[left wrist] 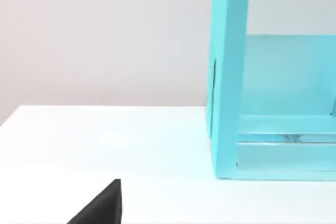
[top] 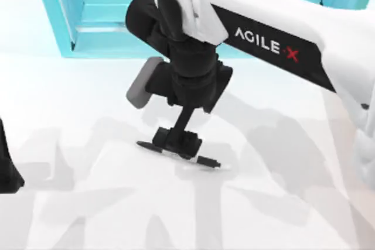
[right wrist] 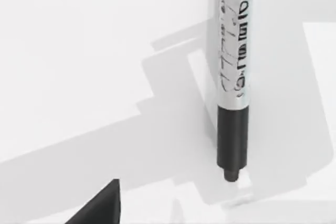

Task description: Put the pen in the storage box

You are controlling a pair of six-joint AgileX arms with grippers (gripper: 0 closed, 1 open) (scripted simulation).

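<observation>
The pen (top: 208, 161) lies flat on the white table, slanting across its middle, with both black ends sticking out from under my right gripper (top: 177, 144). That gripper has come down right over the pen's middle barrel. In the right wrist view the pen (right wrist: 233, 51) shows its grey labelled barrel and one black end, resting on the table with its shadow beside it. The storage box (top: 88, 21) is a turquoise open box at the table's back, also seen as the storage box (left wrist: 228, 77) in the left wrist view. My left arm (top: 7, 168) sits parked at the left edge.
The white right arm (top: 269, 39) stretches from the right across the back of the table, passing in front of the box. The table (top: 88, 203) is bare white around the pen.
</observation>
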